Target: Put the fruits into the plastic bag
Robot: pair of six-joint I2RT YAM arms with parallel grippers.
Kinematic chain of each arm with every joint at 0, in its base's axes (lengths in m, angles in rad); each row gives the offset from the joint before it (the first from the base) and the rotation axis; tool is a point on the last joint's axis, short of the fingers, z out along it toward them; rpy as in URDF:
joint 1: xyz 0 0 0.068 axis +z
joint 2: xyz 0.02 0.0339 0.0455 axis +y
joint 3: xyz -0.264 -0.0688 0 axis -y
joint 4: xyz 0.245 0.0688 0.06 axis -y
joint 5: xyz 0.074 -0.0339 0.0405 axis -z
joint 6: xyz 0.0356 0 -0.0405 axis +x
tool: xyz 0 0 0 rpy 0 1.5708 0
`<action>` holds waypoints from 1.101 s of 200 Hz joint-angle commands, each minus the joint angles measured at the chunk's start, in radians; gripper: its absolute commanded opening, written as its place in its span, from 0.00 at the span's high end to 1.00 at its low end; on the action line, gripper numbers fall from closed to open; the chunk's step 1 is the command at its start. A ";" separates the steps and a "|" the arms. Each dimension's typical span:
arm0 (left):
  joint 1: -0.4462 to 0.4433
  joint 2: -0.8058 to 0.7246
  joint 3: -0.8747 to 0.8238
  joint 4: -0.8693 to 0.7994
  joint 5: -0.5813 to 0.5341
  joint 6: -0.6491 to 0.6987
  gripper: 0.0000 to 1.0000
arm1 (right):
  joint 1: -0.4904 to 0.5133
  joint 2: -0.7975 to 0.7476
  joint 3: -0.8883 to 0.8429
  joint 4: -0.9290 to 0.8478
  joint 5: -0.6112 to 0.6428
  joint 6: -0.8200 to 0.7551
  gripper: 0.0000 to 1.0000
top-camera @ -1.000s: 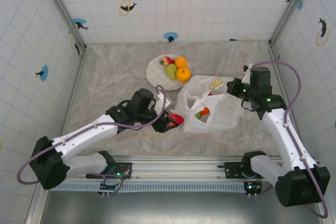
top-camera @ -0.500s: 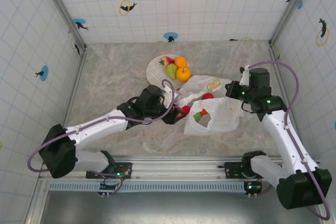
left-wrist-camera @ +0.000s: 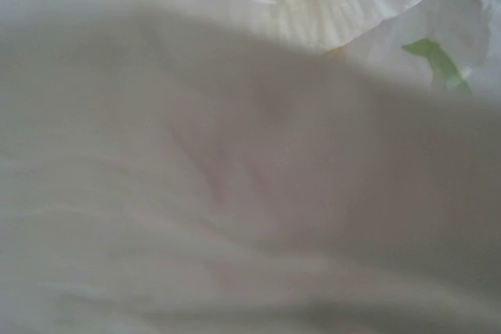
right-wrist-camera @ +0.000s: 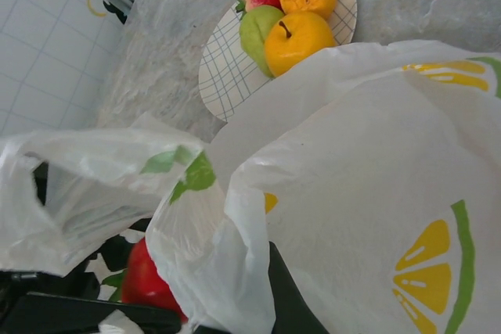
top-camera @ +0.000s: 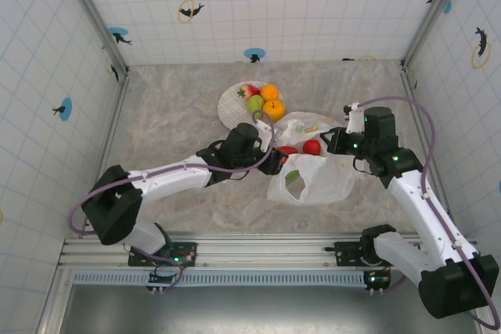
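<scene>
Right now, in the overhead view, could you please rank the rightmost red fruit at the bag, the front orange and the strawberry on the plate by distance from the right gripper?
1. Rightmost red fruit, at the plastic bag's mouth, just left of the right gripper.
2. Front orange, on the plate's near-right edge.
3. Strawberry, at the plate's far side.

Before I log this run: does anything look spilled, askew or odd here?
Nothing stands out. Four fruits sit piled on the plate, and the plastic bag is crumpled as soft bags are, with two red fruits at its mouth.
</scene>
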 commanded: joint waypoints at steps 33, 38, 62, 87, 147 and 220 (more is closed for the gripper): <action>-0.059 0.198 0.128 0.062 -0.002 -0.033 0.48 | 0.010 -0.022 -0.062 0.099 -0.021 0.069 1.00; -0.061 0.217 0.134 0.065 -0.012 -0.047 0.47 | 0.010 -0.021 -0.067 0.101 -0.026 0.069 1.00; -0.060 0.271 0.139 0.116 -0.058 -0.118 0.45 | 0.010 -0.027 -0.072 0.087 -0.021 0.053 1.00; -0.061 0.331 0.179 0.097 -0.060 -0.130 0.43 | 0.002 -0.036 -0.057 0.051 -0.001 0.032 1.00; -0.059 0.346 0.195 0.041 -0.102 -0.094 0.27 | -0.023 -0.027 -0.052 0.014 0.053 0.020 1.00; -0.030 0.165 0.096 0.033 -0.101 -0.032 0.13 | -0.053 -0.034 -0.058 0.003 0.054 0.011 1.00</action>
